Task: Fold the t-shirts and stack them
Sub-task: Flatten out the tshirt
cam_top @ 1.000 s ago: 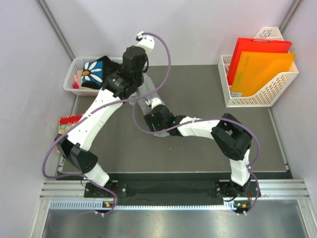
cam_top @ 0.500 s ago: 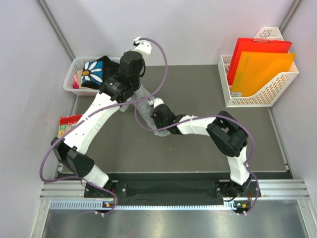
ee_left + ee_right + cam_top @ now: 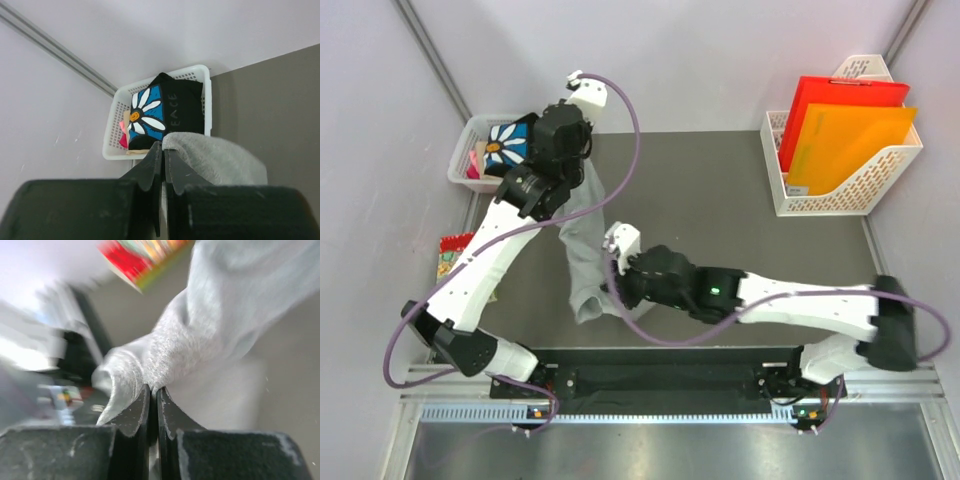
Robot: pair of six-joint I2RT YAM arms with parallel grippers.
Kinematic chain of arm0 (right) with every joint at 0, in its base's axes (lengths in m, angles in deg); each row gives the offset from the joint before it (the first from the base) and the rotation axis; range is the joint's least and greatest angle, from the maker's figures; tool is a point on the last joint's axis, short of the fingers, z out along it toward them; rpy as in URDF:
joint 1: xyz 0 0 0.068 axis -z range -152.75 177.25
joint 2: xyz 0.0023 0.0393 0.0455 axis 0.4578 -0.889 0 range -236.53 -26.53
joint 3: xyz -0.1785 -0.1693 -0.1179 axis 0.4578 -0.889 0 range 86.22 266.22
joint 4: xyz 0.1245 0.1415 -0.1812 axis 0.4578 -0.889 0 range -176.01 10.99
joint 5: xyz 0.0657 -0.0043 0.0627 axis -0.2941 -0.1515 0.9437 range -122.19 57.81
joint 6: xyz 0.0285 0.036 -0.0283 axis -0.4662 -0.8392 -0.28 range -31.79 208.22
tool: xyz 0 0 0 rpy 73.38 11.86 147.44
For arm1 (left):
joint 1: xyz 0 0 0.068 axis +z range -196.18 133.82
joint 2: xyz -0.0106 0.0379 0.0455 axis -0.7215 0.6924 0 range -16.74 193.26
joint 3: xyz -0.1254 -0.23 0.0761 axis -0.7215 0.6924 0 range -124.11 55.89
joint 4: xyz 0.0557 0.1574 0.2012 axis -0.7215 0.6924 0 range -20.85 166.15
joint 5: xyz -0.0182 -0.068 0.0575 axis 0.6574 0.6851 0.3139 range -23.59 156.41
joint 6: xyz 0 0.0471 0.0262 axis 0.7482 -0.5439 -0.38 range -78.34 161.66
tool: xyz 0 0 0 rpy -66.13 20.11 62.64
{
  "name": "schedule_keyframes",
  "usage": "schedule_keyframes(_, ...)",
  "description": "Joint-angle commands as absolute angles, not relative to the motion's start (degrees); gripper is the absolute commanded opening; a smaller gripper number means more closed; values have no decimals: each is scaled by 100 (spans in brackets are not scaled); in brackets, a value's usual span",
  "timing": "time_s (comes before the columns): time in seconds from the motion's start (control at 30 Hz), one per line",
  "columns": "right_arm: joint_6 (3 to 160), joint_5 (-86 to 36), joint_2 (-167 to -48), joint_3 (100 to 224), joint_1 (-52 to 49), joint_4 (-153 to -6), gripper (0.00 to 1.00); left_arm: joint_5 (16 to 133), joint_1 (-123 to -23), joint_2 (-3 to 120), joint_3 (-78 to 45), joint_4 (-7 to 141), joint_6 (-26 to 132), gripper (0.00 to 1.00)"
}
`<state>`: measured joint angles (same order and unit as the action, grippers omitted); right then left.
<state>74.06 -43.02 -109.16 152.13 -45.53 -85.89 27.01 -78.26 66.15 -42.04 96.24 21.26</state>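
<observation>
Top external shows the grey tee (image 3: 582, 250) strung between both arms, left of centre, running from 11 o'clock toward 6. The left gripper (image 3: 163, 150) pinches its far edge, and the right gripper (image 3: 151, 392) is clamped on the near bunch. The black tee (image 3: 165, 107) sits in the basket (image 3: 112, 145) at 10 o'clock. The grey tee is best spread evenly and laid flat before folding.

Top view: you look down from above, behind the arm bases (image 3: 520, 383). Left wrist: close along the left gripper (image 3: 161, 146), basket (image 3: 114, 145) beyond its tips. Right wrist: closer, blurred. All three share the grey t-shirt (image 3: 582, 250).
</observation>
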Motion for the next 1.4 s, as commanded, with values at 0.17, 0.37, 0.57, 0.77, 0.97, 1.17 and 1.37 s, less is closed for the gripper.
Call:
schedule_keyframes(0.17,6573,-4468,-8799,14170,-3749,-8684,0,2958,-7571,6236,-4360,9727,2198,0)
schedule_keyframes(0.37,5930,-3616,-8856,13027,-1698,-8139,0,3178,-7563,6411,-4036,9736,2224,0)
schedule_keyframes(0.57,5772,-3964,-9989,12779,-967,-8094,0,3573,-7677,6771,-3185,9780,2610,0)
schedule_keyframes(0.77,5771,-4054,-9915,12736,-835,-8112,0,3766,-7721,6606,-2506,9516,2681,0)
schedule_keyframes(0.97,6096,-3580,-8502,12797,-1195,-9059,0,4460,-7721,5589,-1944,9938,2593,0)
schedule_keyframes(1.17,5878,-3281,-6636,13034,-1538,-10403,0,5426,-7660,4540,-2057,11035,2628,0)
schedule_keyframes(1.37,5106,-2586,-5458,12965,-1556,-11310,0,6561,-7448,4162,-2321,11959,2602,0)
